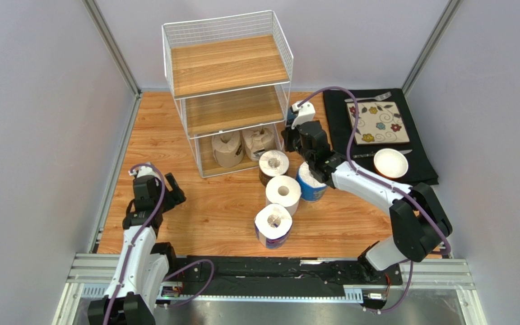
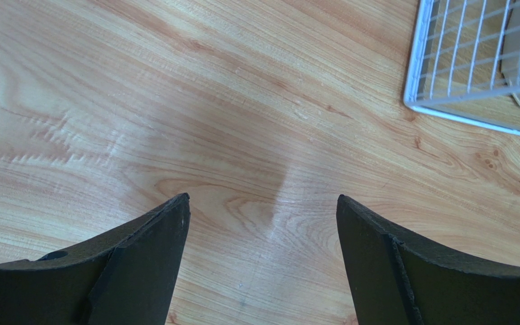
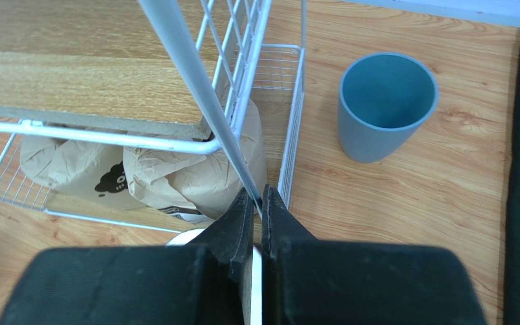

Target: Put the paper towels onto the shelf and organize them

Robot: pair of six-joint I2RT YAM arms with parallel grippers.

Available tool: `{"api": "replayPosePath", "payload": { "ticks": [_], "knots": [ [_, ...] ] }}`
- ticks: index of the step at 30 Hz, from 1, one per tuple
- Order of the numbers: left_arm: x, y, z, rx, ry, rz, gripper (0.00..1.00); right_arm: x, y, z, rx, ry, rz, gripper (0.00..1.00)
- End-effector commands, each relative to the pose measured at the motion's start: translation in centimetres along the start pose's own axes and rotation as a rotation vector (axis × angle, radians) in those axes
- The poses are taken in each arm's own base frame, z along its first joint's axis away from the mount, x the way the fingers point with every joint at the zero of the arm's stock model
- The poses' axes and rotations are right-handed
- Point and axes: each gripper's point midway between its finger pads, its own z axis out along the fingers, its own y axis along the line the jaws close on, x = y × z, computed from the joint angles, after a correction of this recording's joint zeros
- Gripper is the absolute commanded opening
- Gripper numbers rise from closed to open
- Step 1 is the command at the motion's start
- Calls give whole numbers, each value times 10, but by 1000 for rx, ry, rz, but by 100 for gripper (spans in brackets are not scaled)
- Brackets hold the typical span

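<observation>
**Top external view.** The right gripper (image 1: 288,141) was poised at the right front corner of the shelf (image 1: 229,68), about level with the middle tier. Two brown-paper rolls (image 1: 227,149) stood on the bottom tier, just left of the gripper. Four rolls stood on the table (image 1: 168,128) on its near side: a dark-wrapped roll (image 1: 273,164) closest, a white roll (image 1: 283,193) behind it, one blue-wrapped roll (image 1: 273,225) nearest the arm bases, and a second blue-wrapped roll (image 1: 309,187) partly under the right arm. A black mat (image 1: 419,162) to the gripper's right carried a patterned plate (image 1: 378,123) and a white bowl (image 1: 391,162). The left gripper (image 1: 176,196) hung well apart from all the rolls.

**Left wrist view.** The left gripper's fingers (image 2: 154,237) stood wide apart over bare wood, holding nothing. A corner of the shelf lay ahead and to the right.

**Right wrist view.** The right gripper's fingers (image 3: 239,220) were pressed together. A white shelf post ran down to their tips; contact could not be told. The brown-paper rolls sat just ahead and left, and a blue cup (image 3: 386,105) stood ahead and right.
</observation>
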Motion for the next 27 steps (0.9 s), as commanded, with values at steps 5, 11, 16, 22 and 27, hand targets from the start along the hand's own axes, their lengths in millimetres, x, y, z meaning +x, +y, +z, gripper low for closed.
{"api": "replayPosePath", "payload": {
  "ticks": [5, 11, 16, 22, 27],
  "knots": [
    [-4, -2, -1, 14, -19, -6, 88, -11, -38, 20, 151, 56, 90, 24],
    [-6, -3, -1, 18, -24, -8, 88, -3, -34, 5, 134, 117, 100, 41],
    [-6, -5, -1, 30, -26, -9, 88, -4, -29, -18, 99, 114, 106, 46],
    [-5, -8, -2, 43, -22, -8, 88, 1, -19, -49, 84, 149, 110, 51],
    [0, -10, -2, 59, 5, -11, 88, 15, -37, -76, 191, 207, 174, 57]
  ]
}}
